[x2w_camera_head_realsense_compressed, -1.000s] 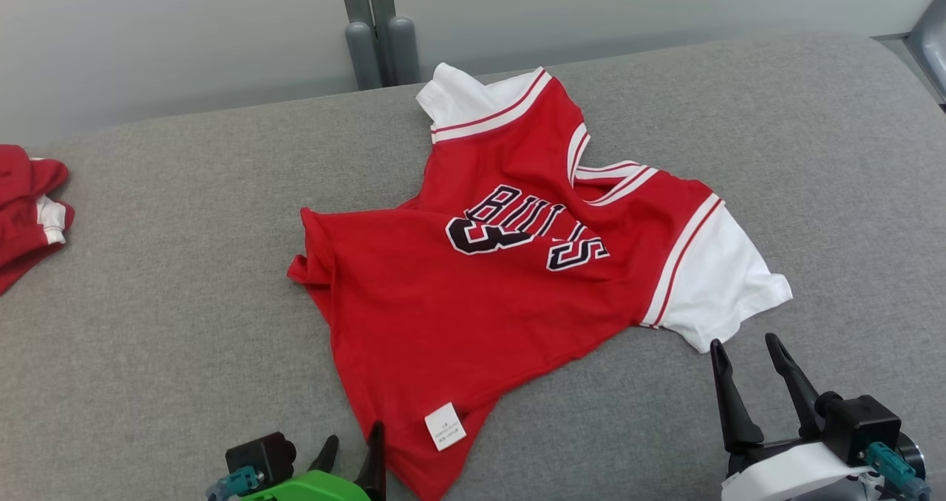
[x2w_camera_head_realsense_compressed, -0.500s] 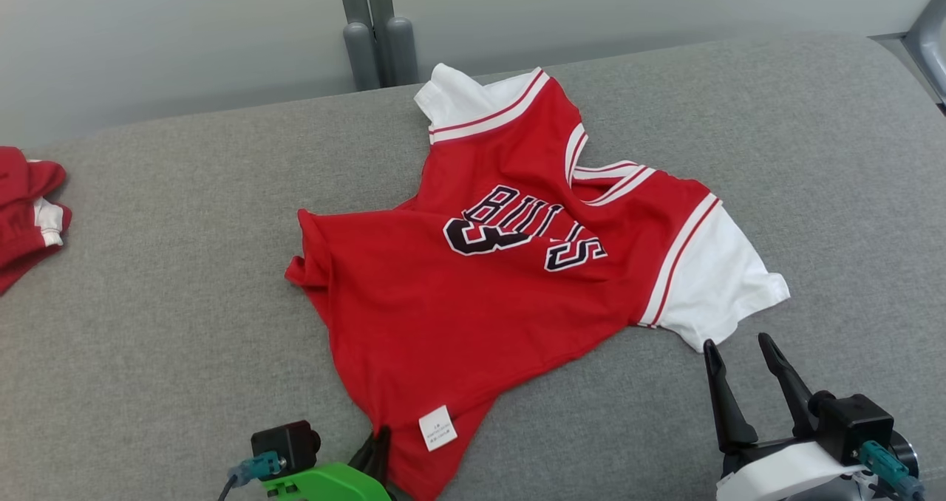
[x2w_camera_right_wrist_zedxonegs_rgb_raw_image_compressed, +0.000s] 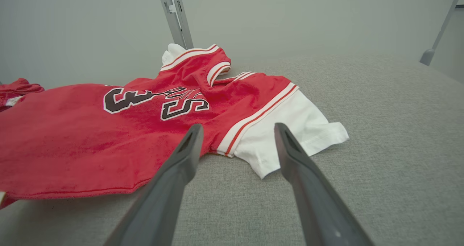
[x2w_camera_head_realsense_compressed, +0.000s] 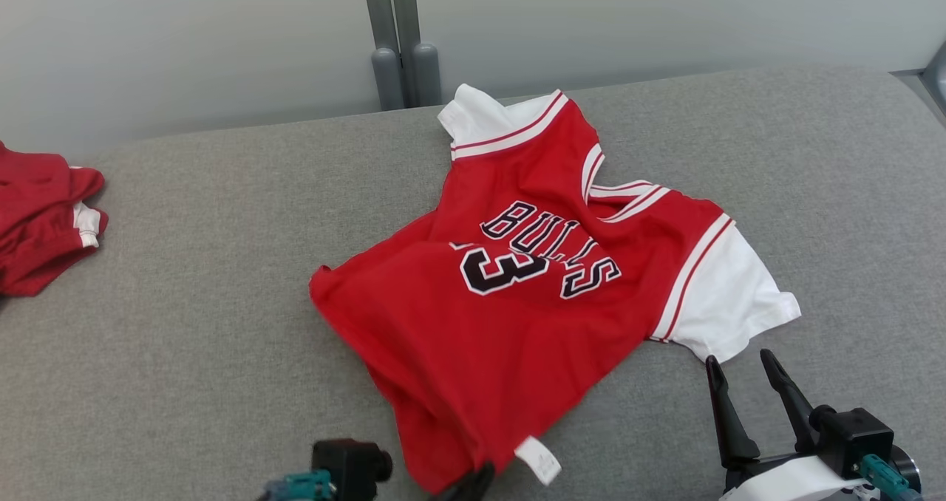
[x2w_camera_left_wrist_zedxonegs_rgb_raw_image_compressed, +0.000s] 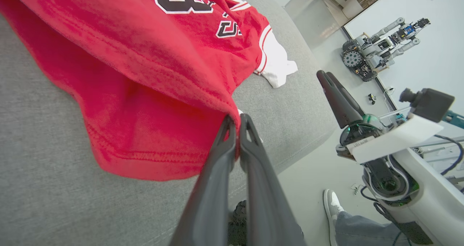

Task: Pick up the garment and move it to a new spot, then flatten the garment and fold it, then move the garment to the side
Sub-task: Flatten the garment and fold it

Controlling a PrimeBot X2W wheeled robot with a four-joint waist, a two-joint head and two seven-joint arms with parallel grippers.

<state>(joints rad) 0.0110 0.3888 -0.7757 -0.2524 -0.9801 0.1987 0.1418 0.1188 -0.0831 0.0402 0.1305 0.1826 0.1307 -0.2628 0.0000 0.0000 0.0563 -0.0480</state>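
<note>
Red jersey [x2w_camera_head_realsense_compressed: 517, 316] lies front-up, mid grey padded surface [x2w_camera_head_realsense_compressed: 185, 264], near hem corner raised off it. Left gripper [x2w_camera_left_wrist_zedxonegs_rgb_raw_image_compressed: 236, 122]: fingers pinched tight on that hem; in head view blurred, mostly cut off by bottom edge. Right gripper [x2w_camera_head_realsense_compressed: 740, 372]: fingers spread wide, empty, just beside white sleeve [x2w_camera_head_realsense_compressed: 728, 301]. Second red cloth [x2w_camera_head_realsense_compressed: 41, 220] cut off at left edge.
</note>
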